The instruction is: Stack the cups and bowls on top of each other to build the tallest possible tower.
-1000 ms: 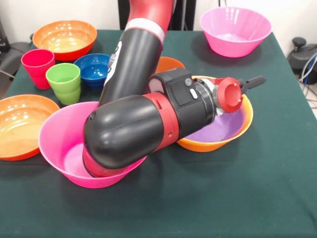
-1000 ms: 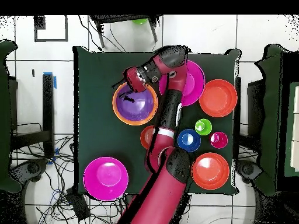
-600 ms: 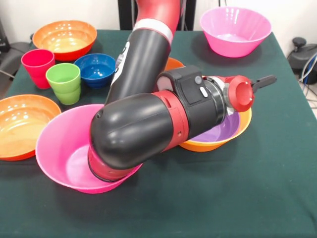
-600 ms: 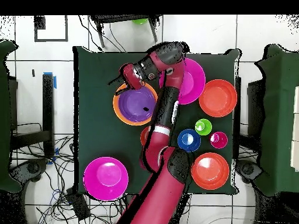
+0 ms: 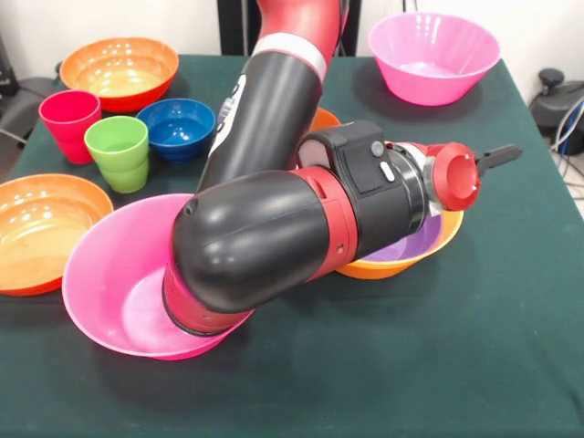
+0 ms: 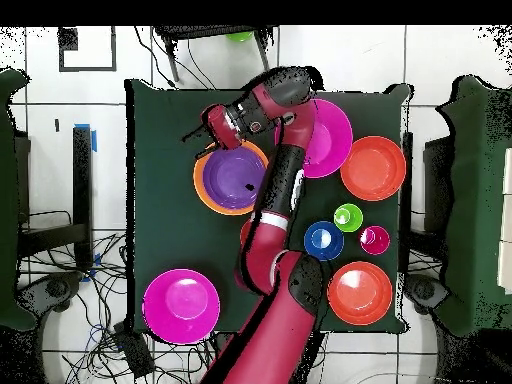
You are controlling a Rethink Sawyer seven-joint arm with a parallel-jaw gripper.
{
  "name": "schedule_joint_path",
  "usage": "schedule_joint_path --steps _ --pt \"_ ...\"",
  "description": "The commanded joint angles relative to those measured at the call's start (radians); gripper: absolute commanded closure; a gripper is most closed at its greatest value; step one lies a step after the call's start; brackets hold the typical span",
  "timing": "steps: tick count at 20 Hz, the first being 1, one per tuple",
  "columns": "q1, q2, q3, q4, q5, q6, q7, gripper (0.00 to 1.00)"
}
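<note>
Stretching low across the dark green tablecloth point(image 5: 474, 365), the red and black arm point(image 5: 274, 237) blocks much of the near hot pink plastic bowl point(image 5: 105, 283) and part of the large orange bowl point(image 5: 401, 265) that holds a glossy purple bowl point(image 6: 234, 178) nested inside it. A small red-orange bowl point(image 5: 321, 117) peeks out behind the arm. The gripper point(image 5: 500, 156) points sideways just past the orange bowl's rim, clear of it; it is open and carrying nothing. Off to one side stand the red plastic cup point(image 5: 68, 121) and the lime green cup point(image 5: 119, 151), a little apart, with the small blue bowl point(image 5: 173, 126) beside them. Two shallow red-orange bowls point(image 5: 119, 68) point(image 5: 36, 228) and a second hot pink bowl point(image 5: 433, 55) sit upright, apart, near the table's edges.
</note>
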Motion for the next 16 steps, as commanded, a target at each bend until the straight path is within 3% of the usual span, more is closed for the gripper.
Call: schedule_joint_path --steps 1,2,3,7,16 --pt "-0.041 -0.064 -0.185 -0.001 0.012 -0.076 -0.041 0.0" --pt "-0.052 -0.08 -0.206 0.04 0.044 -0.101 -0.003 0.0" --pt "-0.082 -0.106 -0.244 0.138 0.095 -0.159 0.065 0.0" --pt "-0.177 -0.216 -0.294 0.447 0.174 -0.307 0.276 0.0" --pt "-0.219 -0.431 -0.334 0.73 0.266 -0.46 0.555 0.0"
